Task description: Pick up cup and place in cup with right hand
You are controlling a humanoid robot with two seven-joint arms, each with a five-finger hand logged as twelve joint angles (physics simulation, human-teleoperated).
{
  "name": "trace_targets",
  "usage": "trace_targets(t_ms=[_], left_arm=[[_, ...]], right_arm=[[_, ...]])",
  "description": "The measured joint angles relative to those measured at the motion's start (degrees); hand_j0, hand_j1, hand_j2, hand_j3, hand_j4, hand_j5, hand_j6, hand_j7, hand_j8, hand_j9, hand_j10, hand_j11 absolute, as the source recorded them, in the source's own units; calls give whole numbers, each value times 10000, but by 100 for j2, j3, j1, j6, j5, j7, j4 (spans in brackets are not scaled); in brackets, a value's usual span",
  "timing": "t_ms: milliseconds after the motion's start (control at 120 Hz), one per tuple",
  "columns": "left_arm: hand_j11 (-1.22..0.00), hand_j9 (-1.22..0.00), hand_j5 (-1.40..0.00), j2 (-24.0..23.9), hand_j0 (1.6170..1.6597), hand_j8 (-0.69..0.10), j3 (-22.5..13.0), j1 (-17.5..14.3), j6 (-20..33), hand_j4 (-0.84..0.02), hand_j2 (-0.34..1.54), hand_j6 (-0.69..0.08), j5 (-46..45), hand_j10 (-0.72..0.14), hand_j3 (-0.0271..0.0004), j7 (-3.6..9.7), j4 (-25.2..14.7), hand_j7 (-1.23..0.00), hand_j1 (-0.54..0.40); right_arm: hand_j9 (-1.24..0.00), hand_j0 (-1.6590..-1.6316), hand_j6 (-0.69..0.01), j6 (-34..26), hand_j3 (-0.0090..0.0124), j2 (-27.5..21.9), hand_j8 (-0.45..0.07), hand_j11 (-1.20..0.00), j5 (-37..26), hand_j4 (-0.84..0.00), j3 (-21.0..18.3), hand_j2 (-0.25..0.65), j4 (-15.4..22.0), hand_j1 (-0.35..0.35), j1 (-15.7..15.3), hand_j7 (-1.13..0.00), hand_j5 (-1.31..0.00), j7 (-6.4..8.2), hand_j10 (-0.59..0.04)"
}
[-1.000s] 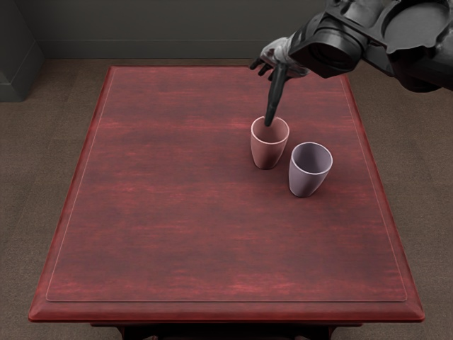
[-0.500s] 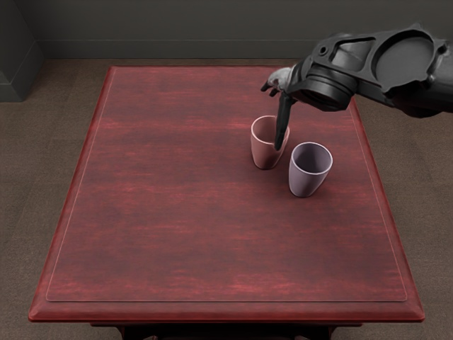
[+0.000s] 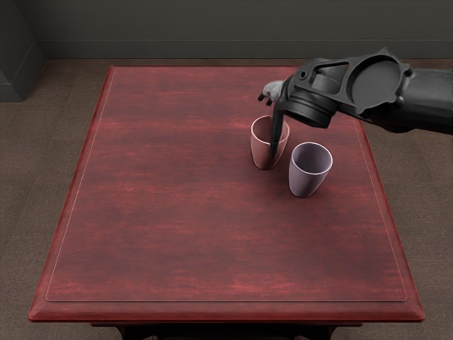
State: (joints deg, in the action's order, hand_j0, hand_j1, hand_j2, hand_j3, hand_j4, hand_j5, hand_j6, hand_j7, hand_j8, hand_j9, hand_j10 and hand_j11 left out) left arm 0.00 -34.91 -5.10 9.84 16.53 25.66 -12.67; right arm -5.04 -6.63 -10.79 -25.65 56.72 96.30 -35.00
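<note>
I'm watching my right hand coming lower by the round, smooth pink cup, so grabbing is getting closer. Its fingers are staying wide, holding nothing. The pink cup is standing near the round lilac cup, toward the red wooden worktop's far right corner.

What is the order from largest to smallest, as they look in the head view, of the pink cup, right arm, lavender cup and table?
1. table
2. right arm
Unranked below these: pink cup and lavender cup; they look nearly alike, and the lavender one sits nearer the camera.
</note>
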Motion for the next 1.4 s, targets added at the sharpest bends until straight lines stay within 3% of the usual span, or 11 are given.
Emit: trace_targets(t_ms=[375, 583, 592, 675, 892, 1150, 1400], left_arm=[[0, 0, 0, 0, 16581, 1, 0, 0, 0, 1, 0, 1, 0, 1, 0, 0, 0, 0, 3490], [0, 0, 0, 0, 16581, 1, -1, -9, 0, 1, -1, 1, 0, 2, 0, 0, -1, 0, 3490], [0, 0, 0, 0, 16581, 1, -1, -9, 0, 1, 0, 1, 0, 1, 0, 0, -1, 0, 3490], [0, 0, 0, 0, 16581, 2, -3, -9, 0, 1, -1, 2, 0, 2, 0, 0, 0, 0, 3490], [0, 0, 0, 0, 16581, 1, -3, -9, 0, 1, 0, 1, 0, 1, 0, 0, 0, 0, 3490], [0, 0, 0, 0, 16581, 1, -1, -9, 0, 1, 0, 1, 0, 1, 0, 0, 0, 0, 3490], [0, 0, 0, 0, 16581, 1, -3, -9, 0, 1, 0, 1, 0, 1, 0, 0, 1, 0, 3490]], right_arm=[[-2235, -16581, -1745, -6, 0, 240, -1739, -2235, -87, -1735, -12, -334, -274, -1435, -184, -2233, -2236, 0, -1731], [-2460, -16581, -1918, -6, 0, 247, -1910, -2460, -89, -1908, -110, -361, -290, -1213, -219, -2457, -2460, 0, -1902], [-2482, -16571, -1918, -3, -1, 247, -1902, -2479, -91, -1893, -110, -925, -294, -1503, -221, -2462, -2488, -1, -1897], [-2537, -16574, -1966, -3, 0, 287, -1953, -2535, -116, -1946, -118, -748, -386, -1353, -267, -2524, -2542, 0, -1948], [-3167, -16582, -2439, 2, 0, 362, -2417, -3168, -153, -2413, -123, -391, -507, -310, -314, -3142, -3169, -1, -2410], [-4142, -16581, -3191, -3, 1, 372, -3183, -4141, -160, -3179, -124, -534, -481, 437, -296, -4125, -4143, 0, -3176], [-4852, -16560, -3417, -7, -4, 373, -3606, -4858, -156, -3692, -121, -1073, -460, 316, -264, -4806, -4816, 2, -3660]])
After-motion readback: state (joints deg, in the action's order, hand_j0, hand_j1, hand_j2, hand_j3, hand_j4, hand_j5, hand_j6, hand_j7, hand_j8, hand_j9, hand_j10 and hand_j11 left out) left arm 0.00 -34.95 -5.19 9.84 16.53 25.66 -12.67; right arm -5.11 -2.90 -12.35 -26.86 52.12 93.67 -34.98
